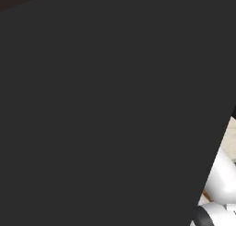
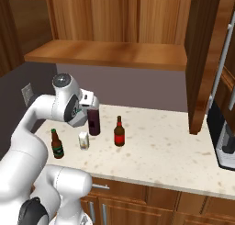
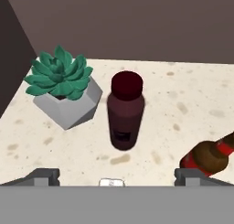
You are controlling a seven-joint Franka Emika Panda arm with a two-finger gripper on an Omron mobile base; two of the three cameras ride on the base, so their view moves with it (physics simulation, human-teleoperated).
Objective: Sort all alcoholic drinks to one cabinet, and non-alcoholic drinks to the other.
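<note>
Beer bottle with green label [image 2: 57, 144] stands near the counter's [image 2: 160, 150] left edge; right of it the white carton [image 2: 83, 140], then the dark purple bottle [image 2: 94, 120] further back, then a red-labelled brown bottle [image 2: 119, 132] toward mid-counter. In the hand view a potted succulent [image 3: 63, 88] sits left of the purple bottle. Gripper [image 2: 87, 100] hangs above the purple bottle, holding nothing; fingers are wide open.

We see a flat dark panel [image 1: 106, 110] across most of the frame; white arm [image 1: 223, 179] at lower right.
</note>
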